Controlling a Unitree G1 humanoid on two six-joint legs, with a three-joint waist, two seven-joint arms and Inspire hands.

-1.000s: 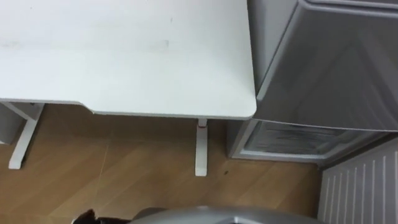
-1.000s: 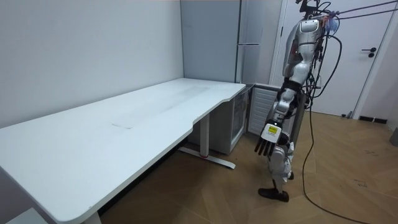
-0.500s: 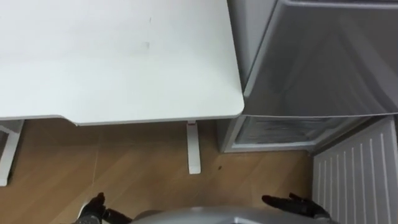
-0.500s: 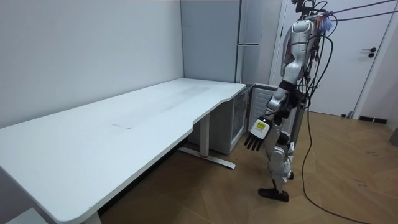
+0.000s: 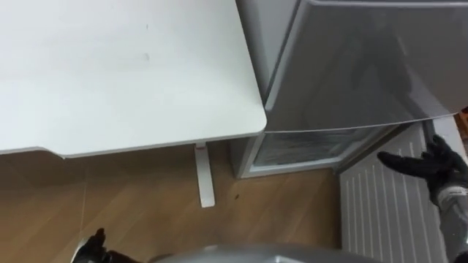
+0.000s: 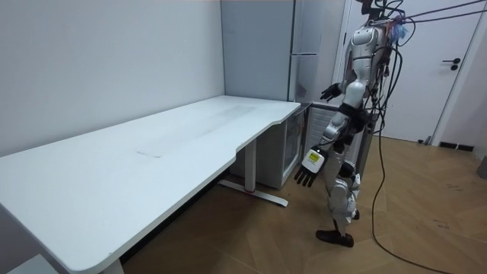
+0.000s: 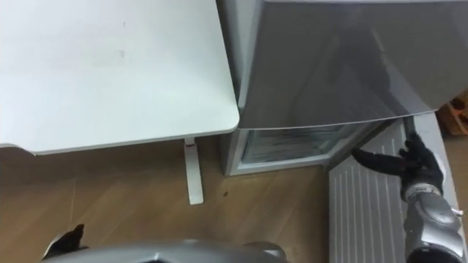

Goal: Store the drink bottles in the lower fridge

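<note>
Looking down from the robot's head, a wide white tabletop (image 5: 110,73) lay on the left, carried on a white metal leg (image 5: 205,179) over a brown wooden floor (image 5: 131,208). The left robot hand (image 6: 308,169) hung low beside the robot's thigh, fingers straight and relaxed, holding nothing. Just beside the tabletop's right corner stood a tall grey fridge (image 5: 351,66) with its upper door closed. Beneath that, the lower fridge compartment (image 5: 307,150) stood open, its ribbed white door (image 5: 373,212) swung out toward the robot. At far right, the right robot hand (image 5: 428,166) was raised near that door's upper edge, fingers spread and empty. Neither robot hand carried any drinks, and where the drinks were could not be told. Two risks seemed likely: spread fingers could catch the door's edge and push it shut, and the robot stood near enough for a step to knock the door.
</note>
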